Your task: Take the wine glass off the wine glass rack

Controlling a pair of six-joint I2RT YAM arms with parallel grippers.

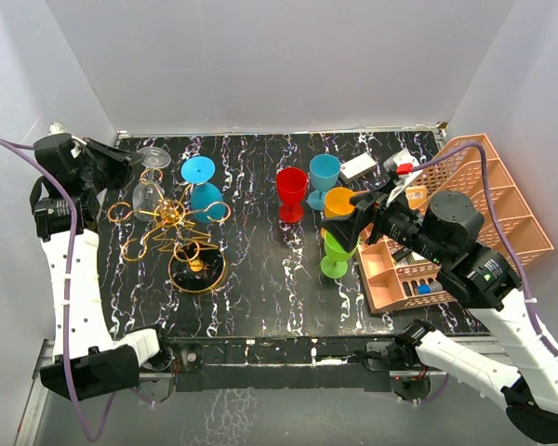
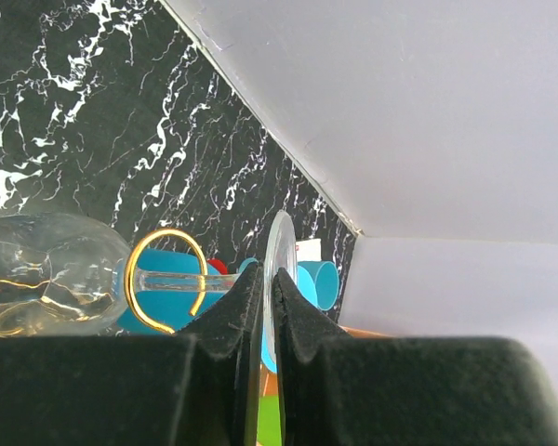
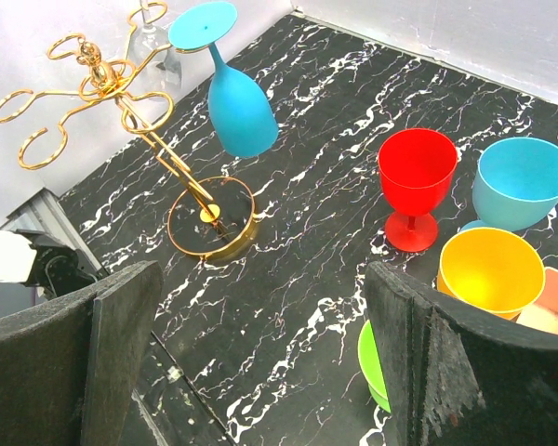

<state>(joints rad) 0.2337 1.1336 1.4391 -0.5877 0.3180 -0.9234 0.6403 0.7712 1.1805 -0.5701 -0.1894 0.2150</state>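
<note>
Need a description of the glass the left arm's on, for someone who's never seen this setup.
Find the gold wire rack on the left side of the black marble table. Two glasses hang from it; the wine glass meant is at its far left, foot pinched by the left gripper. It is the only clear one; its neighbour is a blue goblet.

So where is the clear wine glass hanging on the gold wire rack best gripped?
By its thin flat foot, edge-on from the left, as the left fingers pinch it: the clear wine glass hangs with its stem inside the gold wire rack's loop, foot free above.
</note>
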